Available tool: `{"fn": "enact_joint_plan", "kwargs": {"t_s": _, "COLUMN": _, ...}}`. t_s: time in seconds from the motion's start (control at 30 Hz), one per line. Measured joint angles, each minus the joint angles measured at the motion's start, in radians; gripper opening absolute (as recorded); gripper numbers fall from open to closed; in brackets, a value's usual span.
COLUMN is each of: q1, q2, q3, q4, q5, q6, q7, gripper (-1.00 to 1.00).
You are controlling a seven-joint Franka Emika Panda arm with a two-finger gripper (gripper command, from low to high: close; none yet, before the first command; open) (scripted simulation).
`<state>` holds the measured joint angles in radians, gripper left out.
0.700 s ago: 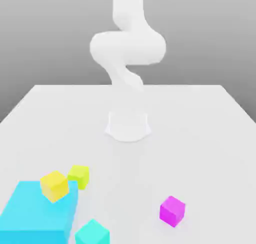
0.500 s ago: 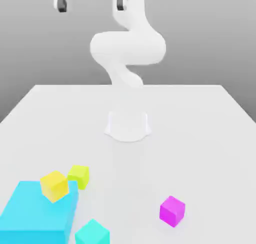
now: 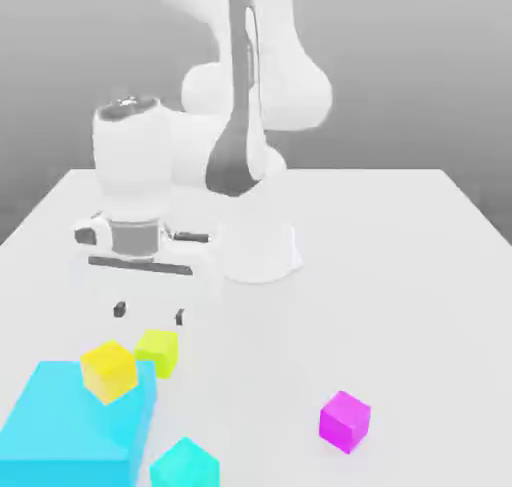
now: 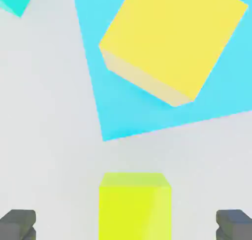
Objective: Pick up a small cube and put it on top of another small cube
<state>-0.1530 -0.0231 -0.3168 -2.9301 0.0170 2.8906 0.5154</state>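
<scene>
The small cube (image 3: 158, 352) is lime yellow-green and rests on the white table, next to the far corner of a big cyan block (image 3: 70, 430). My gripper (image 3: 150, 313) hangs open just above it, one dark fingertip on each side. In the hand view the small cube (image 4: 134, 204) lies between the two fingertips (image 4: 17, 224), untouched, with my gripper (image 4: 126, 225) centred over it. A golden-yellow small cube (image 3: 108, 370) sits on the cyan block's top corner; the hand view shows this golden-yellow cube (image 4: 172, 42) on the cyan block (image 4: 226, 86).
A small cyan cube (image 3: 185, 465) lies at the table's front edge beside the big block. A magenta cube (image 3: 345, 420) sits apart toward the exterior view's right. The arm's white base (image 3: 258, 255) stands mid-table behind the cubes.
The arm has swung down from the top of the exterior view, bringing the open gripper to just over the lime cube. None of the cubes has moved.
</scene>
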Motion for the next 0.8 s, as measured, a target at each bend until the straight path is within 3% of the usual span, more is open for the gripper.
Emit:
{"fn": "enact_joint_plan", "kwargs": {"t_s": 0.37, "q1": -0.019, "q2": 0.123, "q3": 0.065, "q4": 0.046, "q5": 0.233, "q6": 0.028, "q7": -0.178, "gripper": 0.00}}
{"fn": "enact_joint_plan", "kwargs": {"t_s": 0.8, "q1": -0.116, "q2": 0.236, "q3": 0.215, "q4": 0.062, "q5": 0.416, "q6": 0.145, "q7": -0.310, "gripper": 0.00}}
